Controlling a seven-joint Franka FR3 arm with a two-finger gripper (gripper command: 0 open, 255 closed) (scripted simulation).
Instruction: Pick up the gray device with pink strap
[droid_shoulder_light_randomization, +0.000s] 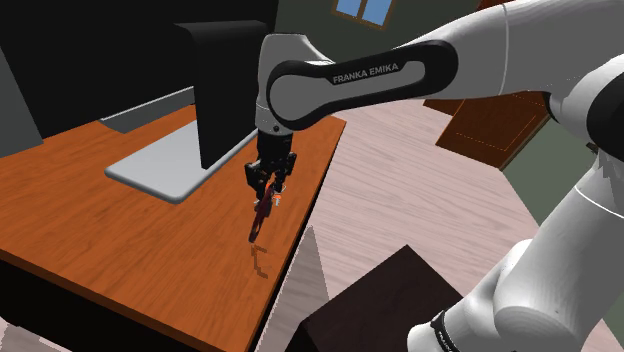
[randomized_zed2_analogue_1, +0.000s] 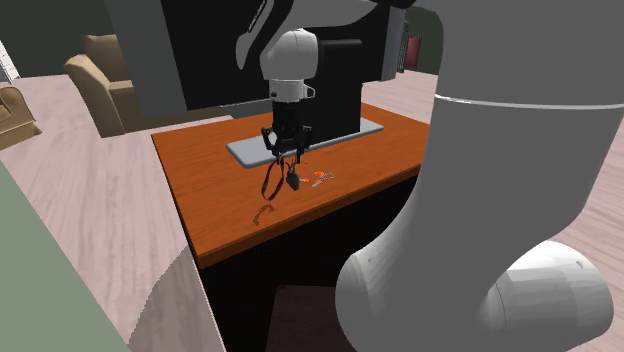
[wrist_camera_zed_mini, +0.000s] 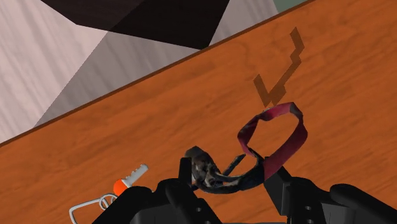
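My black gripper (droid_shoulder_light_randomization: 268, 184) hangs over the orange wooden desk (droid_shoulder_light_randomization: 100, 220), shut on a small gray device (wrist_camera_zed_mini: 203, 168). Its dark pink strap (wrist_camera_zed_mini: 280, 135) loops out past the fingers (wrist_camera_zed_mini: 289, 191) and dangles free (droid_shoulder_light_randomization: 260, 216). The strap's shadow (wrist_camera_zed_mini: 280, 76) lies apart from it on the wood, so device and strap are off the desk. From the second exterior view the gripper (randomized_zed2_analogue_1: 285, 155) holds the device (randomized_zed2_analogue_1: 291, 182) with the strap (randomized_zed2_analogue_1: 271, 181) hanging beside it.
A small orange and white item on a wire ring (wrist_camera_zed_mini: 127, 181) lies on the desk beneath the gripper. A dark monitor (droid_shoulder_light_randomization: 215, 90) on a grey base (droid_shoulder_light_randomization: 160, 168) stands just behind. The desk edge (wrist_camera_zed_mini: 159, 70) runs close by, with pale floor (wrist_camera_zed_mini: 51, 57) beyond. Armchairs (randomized_zed2_analogue_1: 100, 70) stand far off.
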